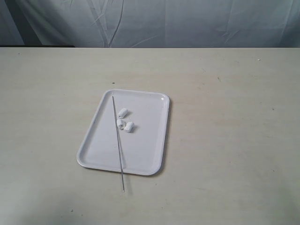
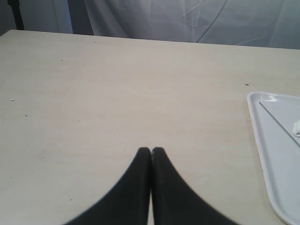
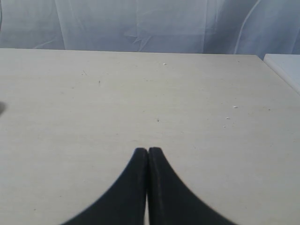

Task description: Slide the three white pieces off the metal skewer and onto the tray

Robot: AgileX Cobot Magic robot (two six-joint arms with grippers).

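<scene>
Lying loose on the white tray (image 1: 96,154), the three white pieces (image 1: 121,123) rest just beside the thin metal skewer (image 1: 117,140), whose near end pokes over the rim onto the bench (image 1: 225,117). Both the left pincer (image 2: 151,151) and the right pincer (image 3: 148,151) are fully closed, holding nothing.

exterior view looks steeply down on the tray (image 1: 145,145) from above; both wrist views skim low, the left catching the tray's corner.
</scene>
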